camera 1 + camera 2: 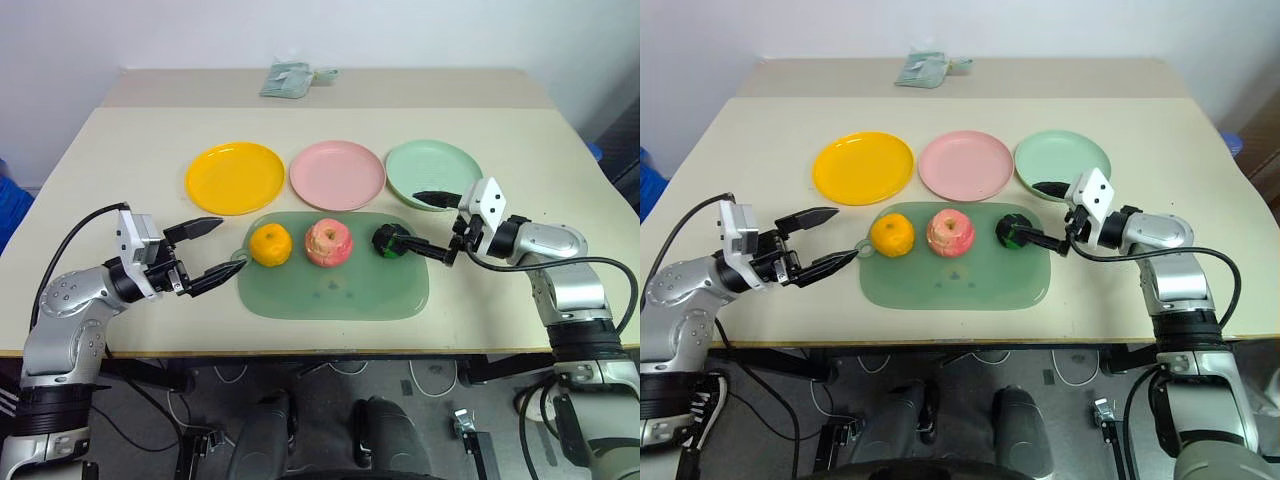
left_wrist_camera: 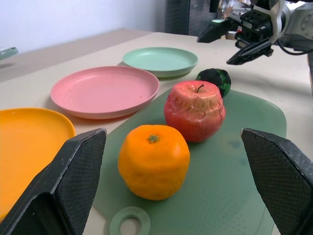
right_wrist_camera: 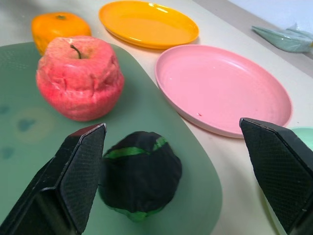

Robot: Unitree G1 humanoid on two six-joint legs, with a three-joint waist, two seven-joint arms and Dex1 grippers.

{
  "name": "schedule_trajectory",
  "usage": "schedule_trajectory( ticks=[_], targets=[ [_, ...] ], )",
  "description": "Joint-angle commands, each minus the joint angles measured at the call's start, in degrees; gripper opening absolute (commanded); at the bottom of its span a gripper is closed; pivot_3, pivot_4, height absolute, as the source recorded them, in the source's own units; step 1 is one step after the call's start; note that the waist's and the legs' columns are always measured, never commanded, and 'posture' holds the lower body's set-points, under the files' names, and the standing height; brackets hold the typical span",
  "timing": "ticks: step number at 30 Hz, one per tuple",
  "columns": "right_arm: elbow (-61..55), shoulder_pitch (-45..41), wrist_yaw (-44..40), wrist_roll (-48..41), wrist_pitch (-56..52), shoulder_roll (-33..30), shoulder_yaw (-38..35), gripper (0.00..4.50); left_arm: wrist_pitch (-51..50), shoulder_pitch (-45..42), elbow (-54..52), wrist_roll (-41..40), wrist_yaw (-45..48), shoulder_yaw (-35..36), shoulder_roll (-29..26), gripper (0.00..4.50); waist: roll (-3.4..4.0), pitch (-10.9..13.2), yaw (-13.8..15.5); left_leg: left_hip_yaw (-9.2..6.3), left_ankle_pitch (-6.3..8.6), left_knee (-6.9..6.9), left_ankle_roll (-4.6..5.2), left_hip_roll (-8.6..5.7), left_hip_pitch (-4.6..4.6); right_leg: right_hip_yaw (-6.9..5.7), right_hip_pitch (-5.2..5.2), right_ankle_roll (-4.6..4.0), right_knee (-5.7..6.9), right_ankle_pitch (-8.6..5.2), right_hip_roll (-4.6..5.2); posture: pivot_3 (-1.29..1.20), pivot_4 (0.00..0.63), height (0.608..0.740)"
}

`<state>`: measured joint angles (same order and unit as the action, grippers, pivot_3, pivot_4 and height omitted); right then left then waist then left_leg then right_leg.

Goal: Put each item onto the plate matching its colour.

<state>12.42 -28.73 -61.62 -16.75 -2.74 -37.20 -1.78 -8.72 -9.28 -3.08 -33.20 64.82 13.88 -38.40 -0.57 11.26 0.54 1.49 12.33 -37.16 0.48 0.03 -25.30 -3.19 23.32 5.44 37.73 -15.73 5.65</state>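
On the translucent green board (image 1: 335, 290) sit orange (image 1: 270, 245), apple (image 1: 329, 243) and dark green ball (image 1: 388, 241): likely light, rounded, slippery; best pinched across their middles. Both grippers, left (image 1: 213, 252) and right (image 1: 437, 226), gape empty.

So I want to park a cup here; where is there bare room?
Bare: the table left of the yellow plate, and the board's near half. Crowded: the board's far half, with orange, apple and green ball.
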Motion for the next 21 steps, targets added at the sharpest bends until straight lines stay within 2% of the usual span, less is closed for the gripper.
schedule_trajectory(
  ticks=[1,7,12,17,21],
  targets=[
    [-3.59,0.29,-0.71,-2.43,-0.85,-0.42,-1.63,4.46,-0.04,1.08,-1.91,-1.25,0.83,2.14,-1.39,4.5,0.0,0.0,0.0,0.0,0.0,0.0,0.0,0.0,0.0,0.0,0.0,0.0,0.0,0.0,0.0,0.0,0.15,0.74],
    [-4.97,-1.85,0.31,-5.66,-3.64,1.03,-2.73,4.46,-1.04,0.18,-0.85,-3.94,0.71,4.82,-1.56,4.5,0.0,0.0,0.1,-0.01,0.0,-0.02,0.0,0.0,0.0,0.0,-0.01,0.0,0.0,0.0,0.01,0.0,0.15,0.74],
    [-13.17,-0.75,1.04,-11.05,-9.83,1.58,-3.53,4.46,-1.02,-1.24,2.05,-4.54,2.27,6.08,-2.47,4.5,0.0,0.0,0.03,-0.03,0.0,0.0,0.0,0.02,0.0,0.0,0.0,0.0,0.01,0.0,-0.01,0.0,0.15,0.74],
    [-19.81,-0.2,-0.88,-12.4,-13.02,0.18,-1.46,4.46,-0.54,-5.01,4.11,-0.86,-2.52,2.92,0.73,4.5,-0.01,-0.01,0.33,-0.06,0.0,-0.02,0.0,0.0,0.0,-0.02,-0.04,0.0,0.0,0.0,0.01,0.0,0.15,0.74],
    [-23.43,-0.91,-2.82,-12.71,-15.7,-2.28,-0.6,4.46,-1.38,-6.97,5.26,0.25,-1.85,-0.32,2.02,4.5,-0.01,-0.01,0.17,-0.04,0.02,-0.06,0.02,-0.03,-0.01,-0.01,-0.07,0.01,-0.01,0.01,0.02,0.0,0.15,0.74]
  ],
)
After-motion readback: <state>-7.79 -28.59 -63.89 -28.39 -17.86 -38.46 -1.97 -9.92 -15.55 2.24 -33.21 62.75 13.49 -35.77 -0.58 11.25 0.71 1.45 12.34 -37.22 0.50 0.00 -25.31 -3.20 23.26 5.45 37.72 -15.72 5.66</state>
